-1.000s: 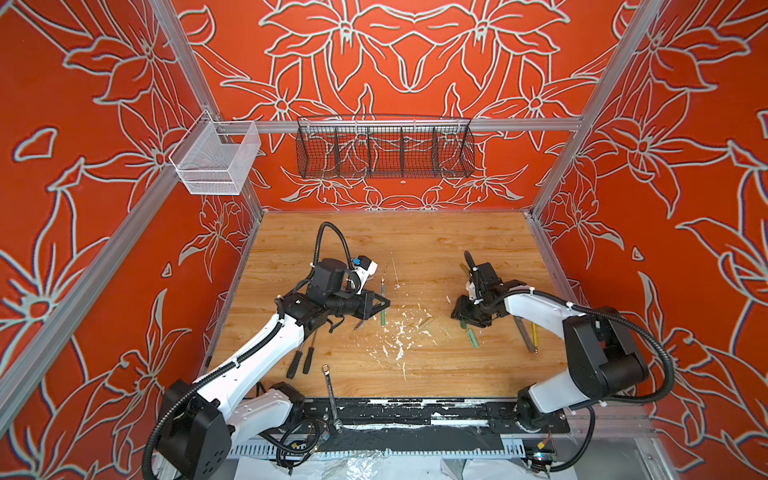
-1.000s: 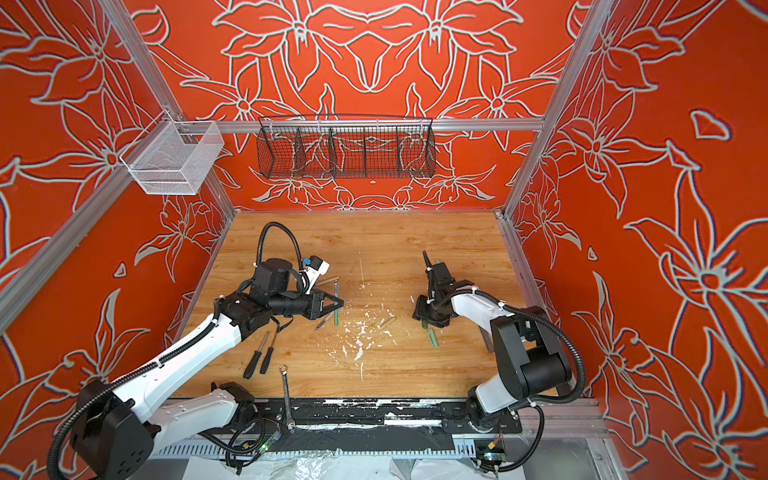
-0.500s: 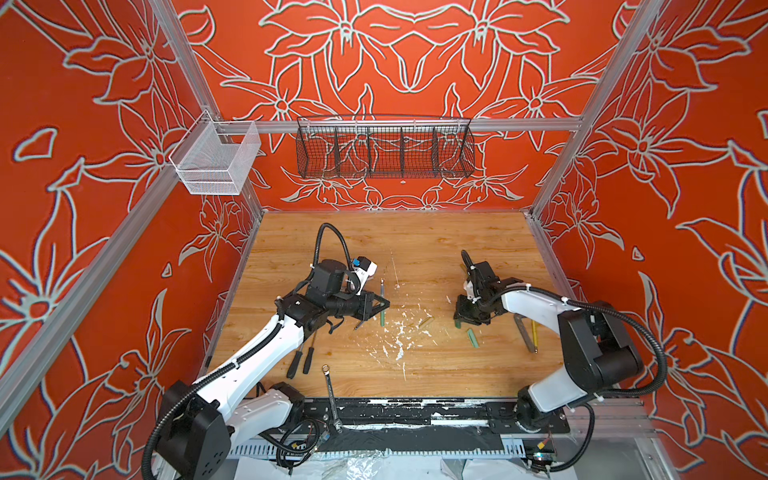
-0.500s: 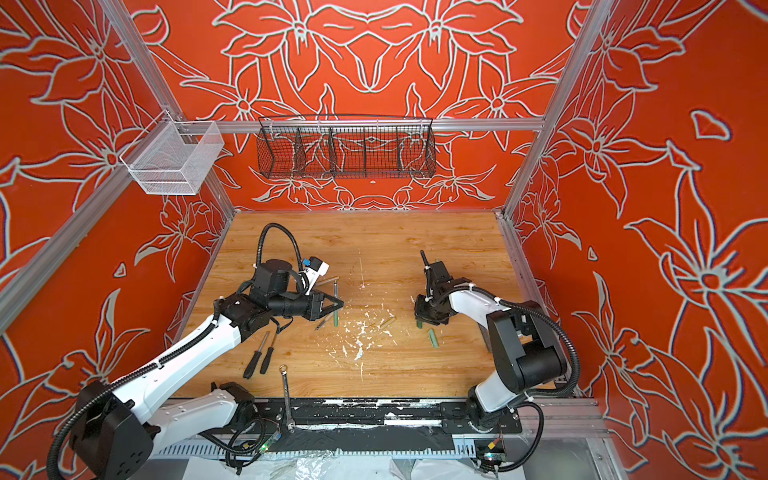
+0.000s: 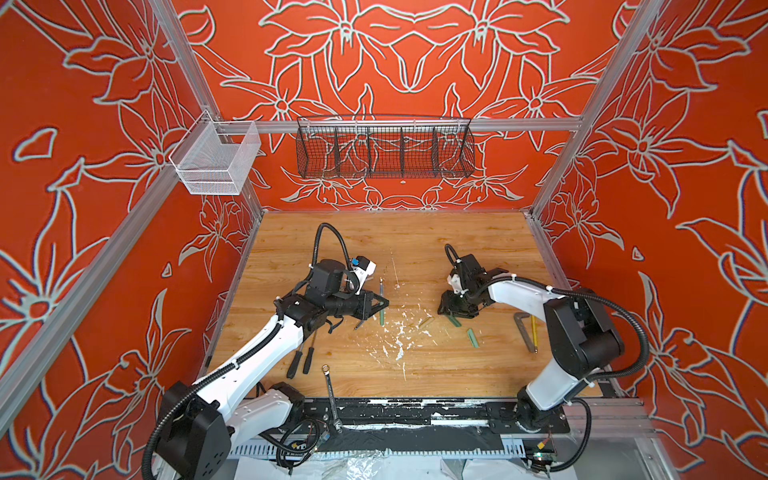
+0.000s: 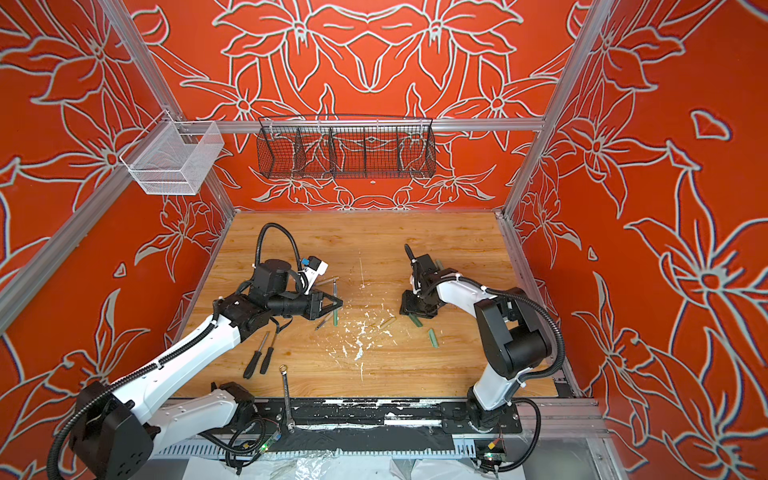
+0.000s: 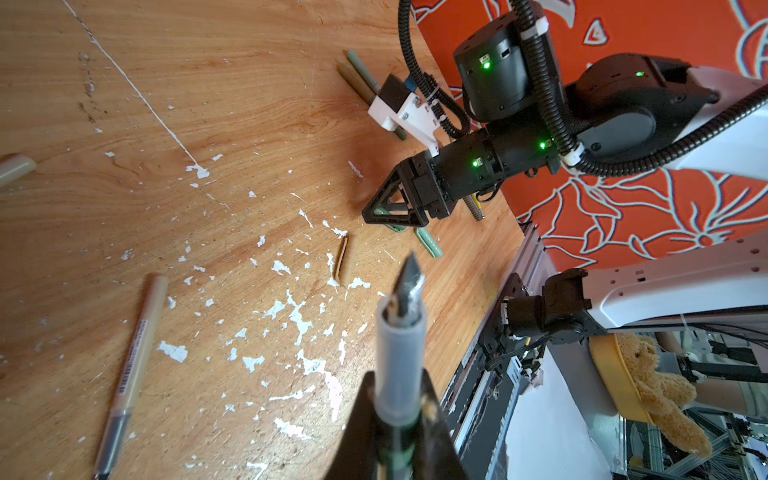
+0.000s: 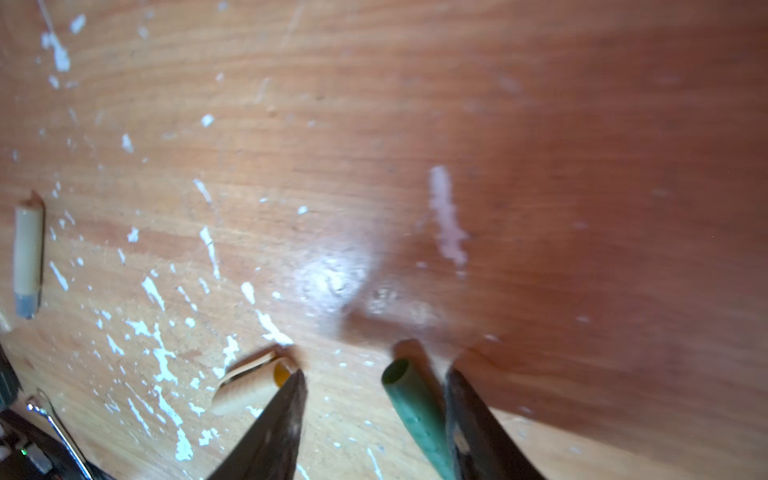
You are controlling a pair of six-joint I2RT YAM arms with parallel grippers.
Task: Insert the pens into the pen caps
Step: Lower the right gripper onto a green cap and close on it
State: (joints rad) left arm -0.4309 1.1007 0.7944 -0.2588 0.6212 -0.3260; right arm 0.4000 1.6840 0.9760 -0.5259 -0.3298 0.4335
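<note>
The bench (image 5: 415, 249) is pale wood-grain board with a faint sheen, broken at mid-frame by rough, chipped white paint flecks (image 5: 399, 332). At the lower middle of the left wrist view, the pen (image 7: 400, 353) shows a frosted grey plastic collar and a bright metal tip. In the right wrist view the green cap (image 8: 415, 407) looks matt plastic and the beige cap (image 8: 245, 390) smoother. The wrench (image 5: 331, 395) is polished metal. The basket (image 5: 384, 151) at upper centre is black wire.
</note>
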